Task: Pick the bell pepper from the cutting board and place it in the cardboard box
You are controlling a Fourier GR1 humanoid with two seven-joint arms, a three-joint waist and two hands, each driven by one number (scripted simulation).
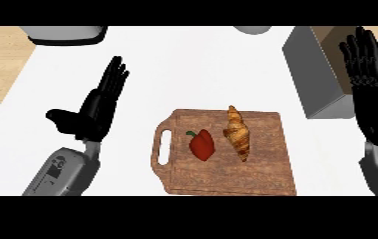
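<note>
since the red bell pepper (203,144) is seen lying on the brown wooden cutting board (258,178), beside a golden croissant (238,132), nothing is done; left robot hand (94,110) and right robot hand (363,78) are held flat, grasping nothing, the grey cardboard box (314,78) unfilled beyond the board.

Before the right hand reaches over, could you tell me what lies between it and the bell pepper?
In the head view, the croissant lies on the cutting board between the bell pepper and the right hand.
</note>
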